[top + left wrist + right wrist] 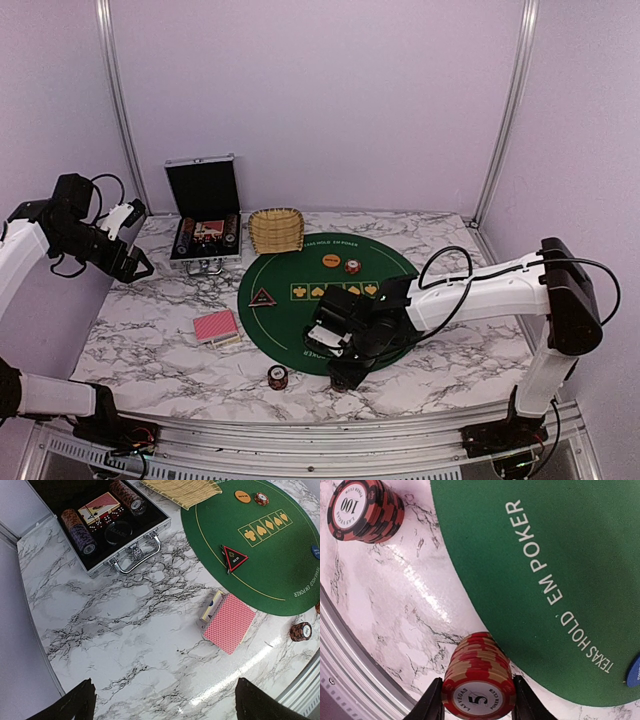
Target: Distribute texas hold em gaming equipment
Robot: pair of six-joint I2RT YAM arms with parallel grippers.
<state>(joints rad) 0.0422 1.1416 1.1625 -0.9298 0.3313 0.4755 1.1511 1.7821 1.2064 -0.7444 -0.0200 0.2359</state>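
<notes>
Where the green mat meets the marble table at its near rim, your red chip stack marked 5 stands upright between the fingers of the right gripper. They press on both its sides and grasp it. A second stack marked 100 stands apart on the marble. On the mat you have the blue disc nearby. Farther back, the orange disc lies just beside a small chip stack, and the dark triangular marker sits at the mat's left edge. The red-backed card deck lies on the marble left of the mat. Your left gripper hangs high over the table's left side, fingers spread wide, holding nothing. At the back stand the open case and the wicker basket.
</notes>
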